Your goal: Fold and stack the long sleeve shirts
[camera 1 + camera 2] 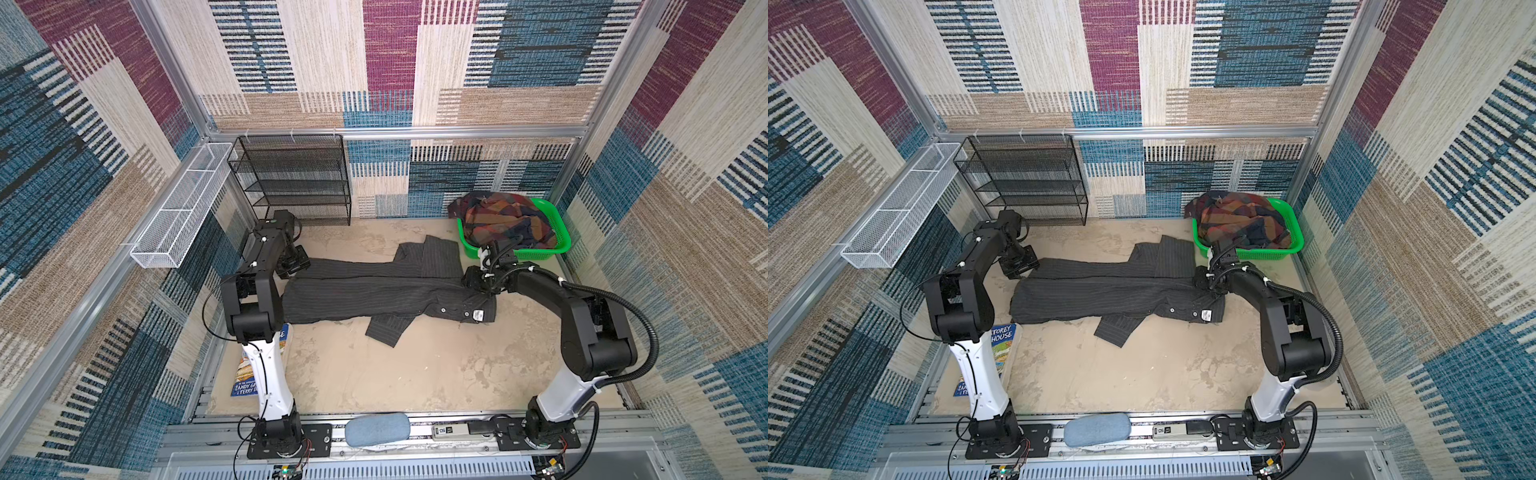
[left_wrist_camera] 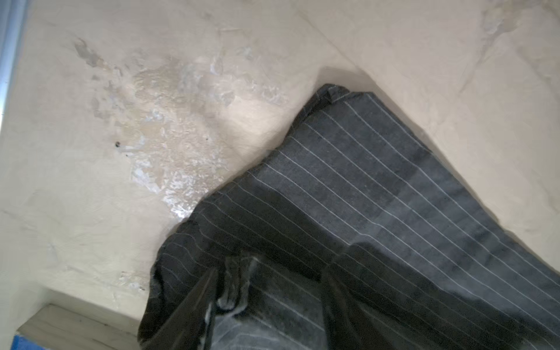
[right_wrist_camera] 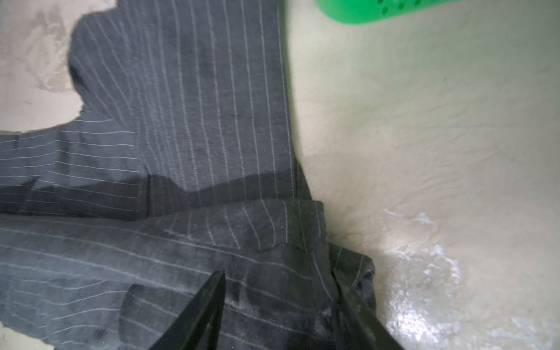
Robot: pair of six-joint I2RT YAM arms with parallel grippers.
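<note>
A dark charcoal pinstriped shirt [image 1: 395, 291] [image 1: 1121, 291] lies spread left to right on the beige table, with one sleeve end poking toward the front. My left gripper [image 1: 297, 266] [image 2: 271, 272] is down on its far left hem corner. The fingers stand apart and striped cloth lies between them. My right gripper [image 1: 473, 282] [image 3: 277, 271] rests on the shirt's right end near the collar, also open, with flat cloth between its fingers. The plaid shirt [image 1: 503, 220] [image 1: 1241, 220] sits crumpled in the green basket [image 1: 536, 252].
A black mesh shelf [image 1: 295, 178] stands at the back left, and a white wire tray [image 1: 178, 208] hangs on the left rail. A book [image 1: 249, 374] lies by the left arm's base. A blue-grey pad [image 1: 376, 428] sits on the front rail. The basket's edge [image 3: 363, 12] is close to my right gripper.
</note>
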